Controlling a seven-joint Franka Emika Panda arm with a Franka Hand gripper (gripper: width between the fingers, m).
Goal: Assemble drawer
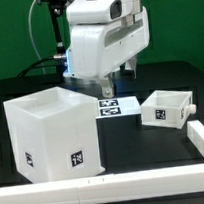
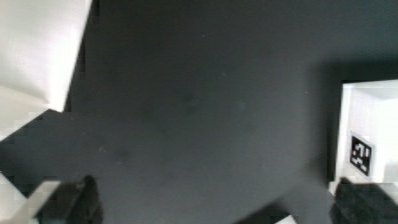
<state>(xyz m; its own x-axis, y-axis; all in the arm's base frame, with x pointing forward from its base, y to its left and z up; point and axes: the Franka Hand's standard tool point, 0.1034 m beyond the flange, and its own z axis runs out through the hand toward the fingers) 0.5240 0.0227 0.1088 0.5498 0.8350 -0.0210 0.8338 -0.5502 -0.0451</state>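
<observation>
The gripper (image 1: 108, 89) is seen hanging over the black table (image 1: 164, 150), its jaws spread wide with nothing held between them. The drawer's large open-topped housing (image 1: 53, 134) is set on the table at the exterior view's left, nearer the camera than the gripper and apart from it. A small knobbed tray (image 1: 167, 106) is placed at the exterior view's right, also clear of the gripper. The marker board (image 1: 117, 109) lies between housing and tray, just behind the gripper. In the wrist view, only bare table is shown under the gripper (image 2: 214, 203).
</observation>
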